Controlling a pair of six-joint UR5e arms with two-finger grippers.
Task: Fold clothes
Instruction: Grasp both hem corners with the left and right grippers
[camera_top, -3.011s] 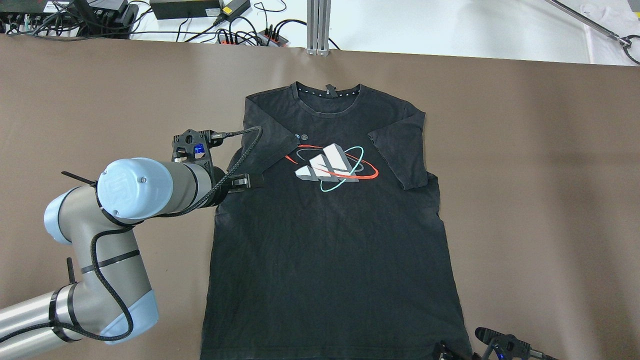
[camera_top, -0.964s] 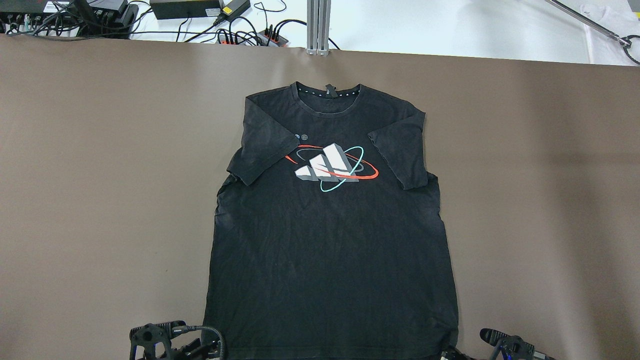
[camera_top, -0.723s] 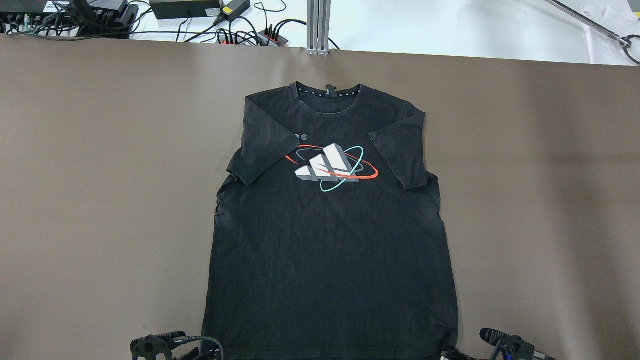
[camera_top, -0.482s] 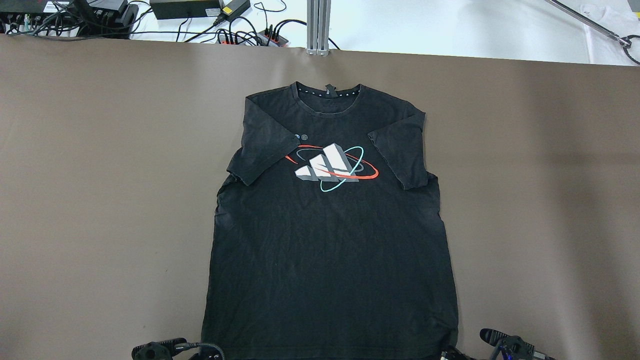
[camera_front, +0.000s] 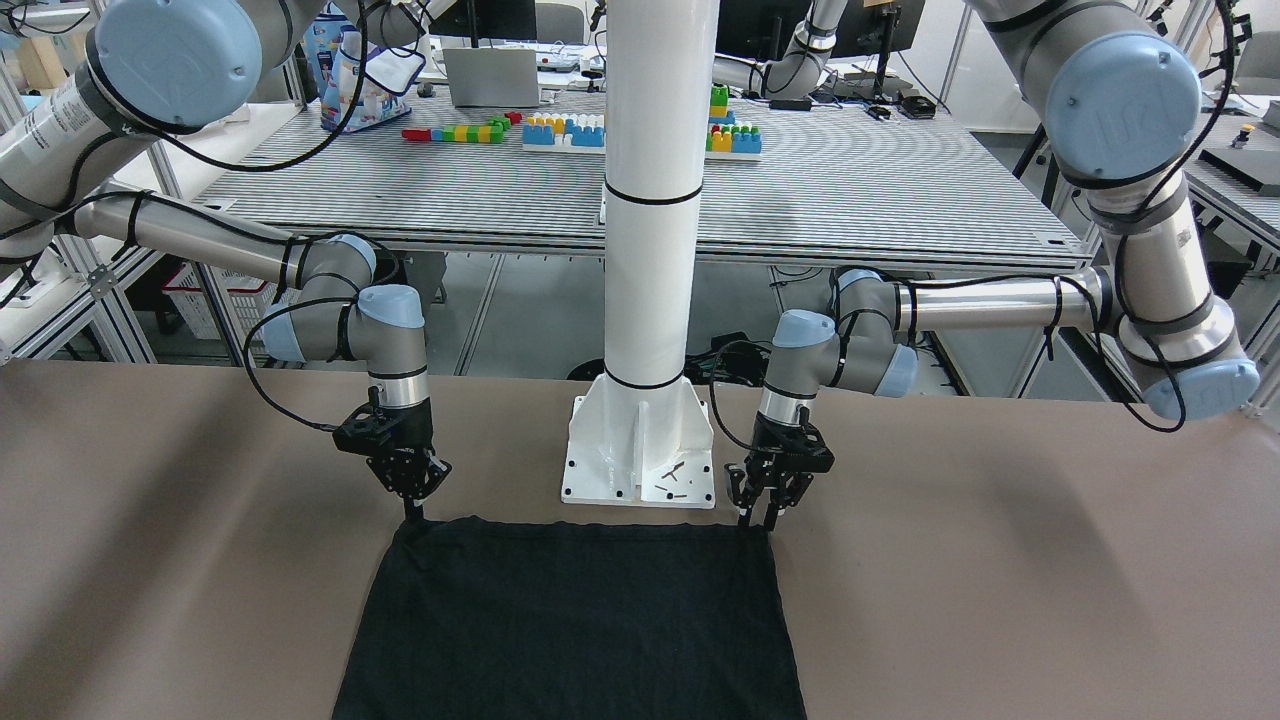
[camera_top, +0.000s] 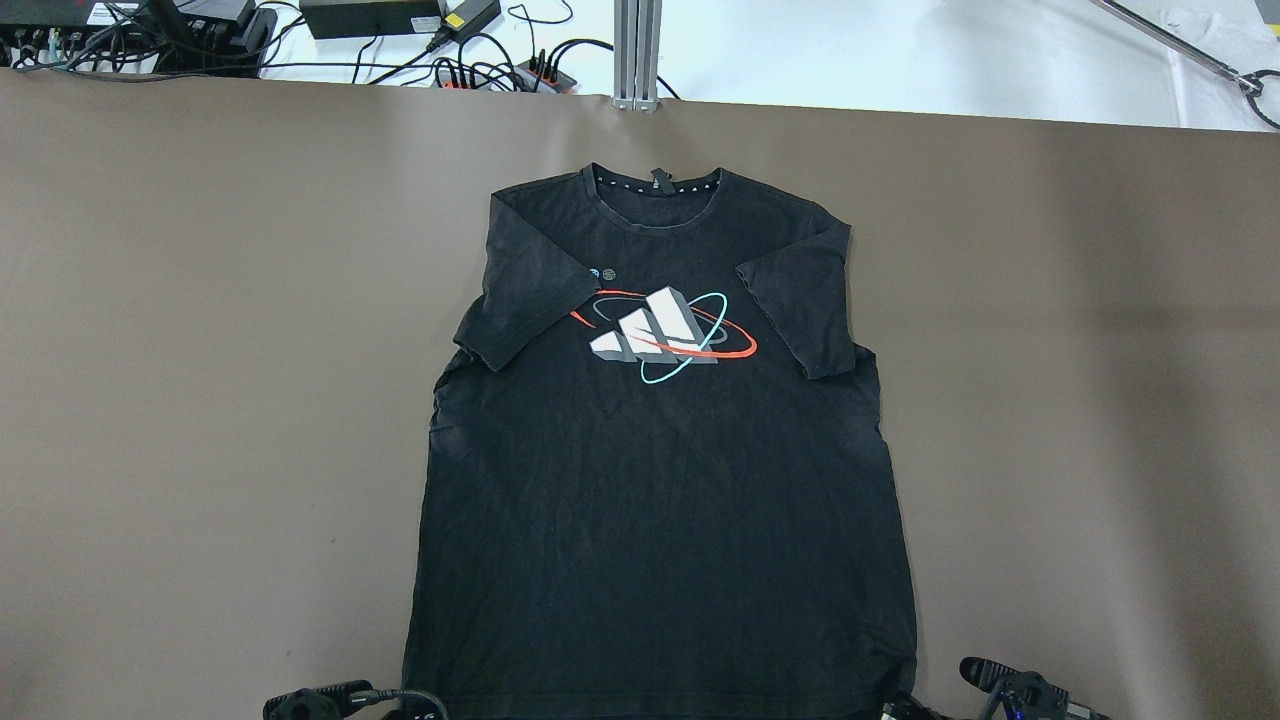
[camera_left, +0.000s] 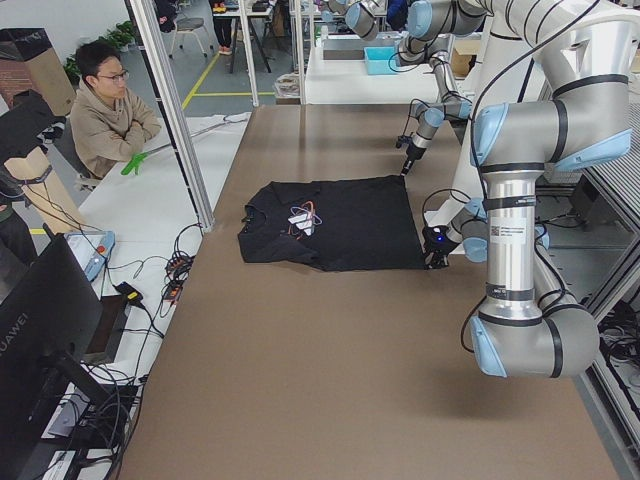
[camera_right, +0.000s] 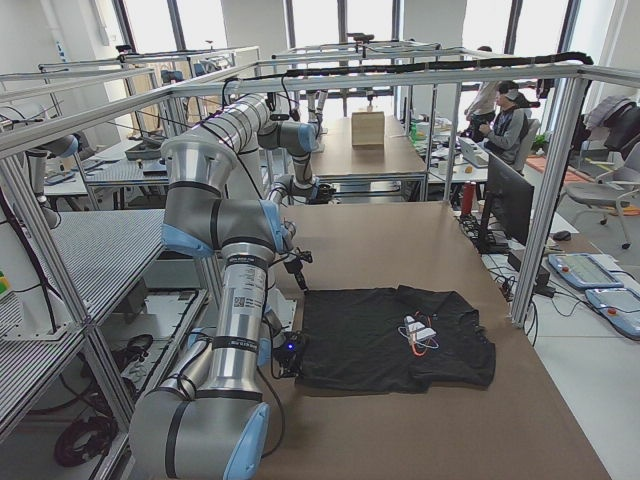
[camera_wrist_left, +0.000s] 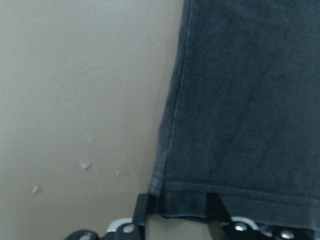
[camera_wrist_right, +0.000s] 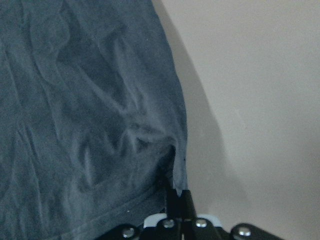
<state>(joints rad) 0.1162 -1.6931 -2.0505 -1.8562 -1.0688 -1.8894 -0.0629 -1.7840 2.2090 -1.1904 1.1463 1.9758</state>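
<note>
A black T-shirt (camera_top: 660, 480) with a white, red and teal logo lies flat on the brown table, both sleeves folded in over the chest. Its bottom hem is nearest the robot base. My left gripper (camera_wrist_left: 179, 212) is open, its fingers astride the hem's left corner; it also shows in the front-facing view (camera_front: 762, 518). My right gripper (camera_wrist_right: 180, 197) is shut on the hem's right corner, where the cloth puckers up; it also shows in the front-facing view (camera_front: 410, 505). In the overhead view only the wrists show at the bottom edge.
The white robot pillar base (camera_front: 640, 450) stands just behind the hem, between the grippers. Cables and power strips (camera_top: 480, 70) lie past the table's far edge. A seated person (camera_left: 105, 115) watches from the far side.
My left arm has left the folded left sleeve and drawn back to the hem's left corner, sinking toward the frame's bottom edge. The shirt's lower right corner has been drawn inward; the right arm has hardly moved.
</note>
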